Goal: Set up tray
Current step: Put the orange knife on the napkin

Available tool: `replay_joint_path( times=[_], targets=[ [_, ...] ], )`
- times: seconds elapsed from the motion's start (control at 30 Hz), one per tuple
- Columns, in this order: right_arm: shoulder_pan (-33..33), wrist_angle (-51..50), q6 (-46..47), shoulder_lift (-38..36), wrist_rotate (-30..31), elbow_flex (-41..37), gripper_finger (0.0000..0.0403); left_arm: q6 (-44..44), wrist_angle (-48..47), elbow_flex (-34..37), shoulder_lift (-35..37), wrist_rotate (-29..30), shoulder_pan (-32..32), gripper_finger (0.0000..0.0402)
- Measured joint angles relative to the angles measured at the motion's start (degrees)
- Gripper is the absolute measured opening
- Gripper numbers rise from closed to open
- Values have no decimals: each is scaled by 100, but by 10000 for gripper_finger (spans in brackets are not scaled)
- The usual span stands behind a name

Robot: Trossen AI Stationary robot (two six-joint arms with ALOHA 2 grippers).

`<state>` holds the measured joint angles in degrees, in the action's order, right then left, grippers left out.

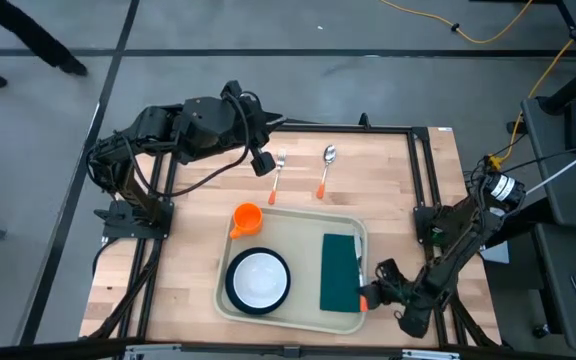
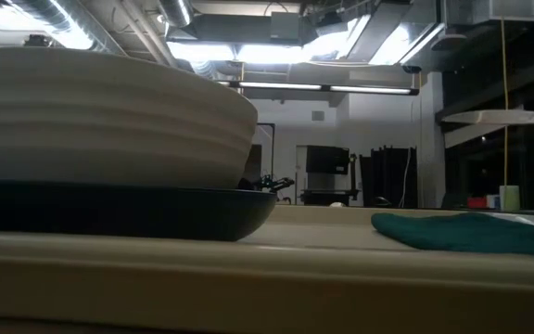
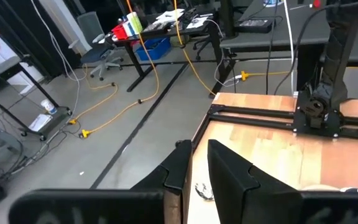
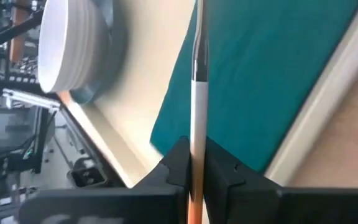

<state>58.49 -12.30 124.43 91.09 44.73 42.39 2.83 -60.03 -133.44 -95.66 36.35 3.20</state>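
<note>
The tray [image 1: 290, 233] sits on the bench [image 1: 188, 260] toward its near edge, carrying a dark plate [image 1: 231, 290] with a white bowl [image 1: 259, 279] on it and a green napkin [image 1: 339, 272] at its right side. An orange cup [image 1: 245, 218] stands just inside the tray's far left corner. A fork [image 1: 276, 175] and a spoon [image 1: 326, 168] lie apart on the bench beyond the tray.

The right gripper [image 1: 370, 290] hangs at the tray's right rim with its jaws closed on a thin utensil [image 4: 197, 93] with an orange handle, which reaches out over the napkin. The grip is near one end, so I judge the utensil could swing or slip as it is lowered, land crooked, or catch the napkin and drag it out of square. Coming in too low could knock the rim and shift the whole tray.

The left gripper [image 1: 261, 163] hovers near the fork, jaws close together and empty. If it drops off-centre it may push the fork aside rather than pick it up.
</note>
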Motion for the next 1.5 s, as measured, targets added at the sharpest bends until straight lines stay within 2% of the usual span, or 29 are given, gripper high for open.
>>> replay_joint_path(
  times=[0.13, 0.3, 0.47, 0.73, 1.13, 1.5],
  targets=[
    [74, 256, 3, 133, 224, -9, 25, -109, 8, -1, -21, 5, 2, 47],
    [110, 1928, 30, 722, 373, -359, 27, -311, 1, 10, -75, 7, 2, 47],
    [108, 2991, 75, 1210, 937, -416, 25, -364, 14, 4, -120, 0, 57, 47],
    [97, 3236, 150, 1252, 959, -424, 24, -365, -22, 2, -198, -37, 57, 47],
    [95, 3085, 152, 1246, 933, -426, 32, -315, -20, 2, -234, -39, 57, 47],
    [58, 3155, 287, 1244, 680, -426, 30, -210, -20, 2, -234, -39, 57, 47]
  ],
)
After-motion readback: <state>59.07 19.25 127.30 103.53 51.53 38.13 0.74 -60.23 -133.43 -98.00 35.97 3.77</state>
